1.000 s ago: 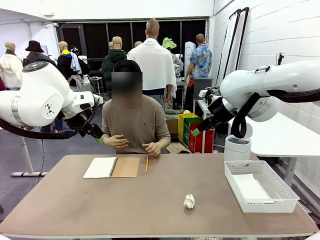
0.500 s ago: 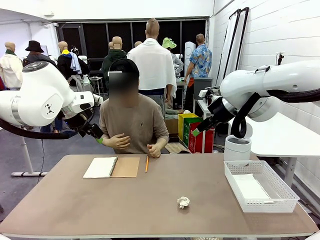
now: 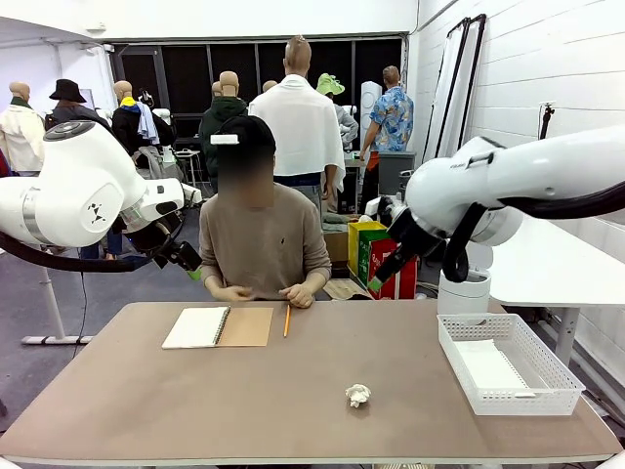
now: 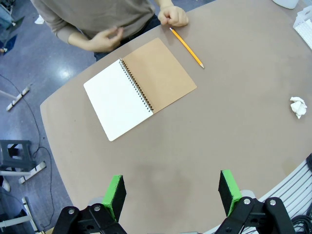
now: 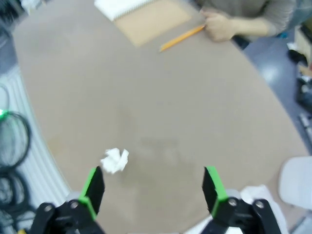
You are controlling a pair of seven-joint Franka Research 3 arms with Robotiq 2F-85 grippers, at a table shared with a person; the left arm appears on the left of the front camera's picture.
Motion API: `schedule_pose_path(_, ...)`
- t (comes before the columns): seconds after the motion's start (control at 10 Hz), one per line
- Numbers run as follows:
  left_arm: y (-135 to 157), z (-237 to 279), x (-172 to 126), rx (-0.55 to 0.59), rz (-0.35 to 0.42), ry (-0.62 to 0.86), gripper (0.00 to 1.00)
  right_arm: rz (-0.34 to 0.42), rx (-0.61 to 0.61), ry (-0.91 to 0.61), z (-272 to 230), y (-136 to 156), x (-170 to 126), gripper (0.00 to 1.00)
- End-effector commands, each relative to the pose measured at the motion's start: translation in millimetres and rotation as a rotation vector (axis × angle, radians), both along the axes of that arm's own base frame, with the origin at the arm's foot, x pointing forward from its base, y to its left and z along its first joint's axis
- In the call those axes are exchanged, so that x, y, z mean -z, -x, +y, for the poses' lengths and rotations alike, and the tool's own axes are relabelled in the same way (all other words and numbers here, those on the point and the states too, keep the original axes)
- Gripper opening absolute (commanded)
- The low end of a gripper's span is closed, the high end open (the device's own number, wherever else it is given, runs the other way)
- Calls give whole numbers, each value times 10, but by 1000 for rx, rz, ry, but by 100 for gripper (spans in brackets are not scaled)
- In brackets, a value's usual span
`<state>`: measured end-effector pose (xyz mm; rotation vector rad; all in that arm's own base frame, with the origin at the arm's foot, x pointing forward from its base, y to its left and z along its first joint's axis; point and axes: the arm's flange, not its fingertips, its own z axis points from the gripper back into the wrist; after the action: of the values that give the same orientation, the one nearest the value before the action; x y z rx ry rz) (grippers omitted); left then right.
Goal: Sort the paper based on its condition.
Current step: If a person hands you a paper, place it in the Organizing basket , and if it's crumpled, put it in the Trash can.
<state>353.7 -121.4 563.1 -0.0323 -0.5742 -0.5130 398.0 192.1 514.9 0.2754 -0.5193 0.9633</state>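
A crumpled ball of paper [image 3: 358, 395] lies on the brown table, near its front edge and right of centre. A flat white sheet [image 3: 491, 368] rests inside the white mesh basket [image 3: 520, 400] at the right. My right gripper [image 3: 376, 282] hangs open high over the table's far right part. From its wrist camera the paper ball [image 5: 115, 160] sits just above the left one of my right gripper's [image 5: 152, 189] fingers. My left gripper [image 3: 193, 273] hovers open at the far left. In the left wrist view it [image 4: 171, 192] holds nothing, and the ball [image 4: 298, 107] lies far to the right.
An open spiral notebook [image 3: 217, 326] with a brown cover and an orange pencil [image 3: 287, 320] lie at the far side. The person's hands [image 3: 295, 294] rest just behind them at the table edge. A white cylinder [image 3: 463, 289] stands behind the basket.
The crumpled paper rolled a little to the left and stopped. My right arm swung left toward the table's middle. One of the person's hands dropped to the table edge.
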Motion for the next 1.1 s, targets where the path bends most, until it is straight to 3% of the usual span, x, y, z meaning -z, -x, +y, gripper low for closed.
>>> schedule_pose_path(0.0, 2, 18, 3, 2, -1, -2, 100, -1, -49, 113, 145, 3, 210, 100)
schedule_pose_path(0.5, 2, 18, 3, 2, -1, -2, 100, 96, -126, 175, 428, -42, 873, 100)
schedule_pose_path(1.0, 2, 18, 3, 2, -1, -2, 100, 103, -122, 178, 396, -28, 830, 100)
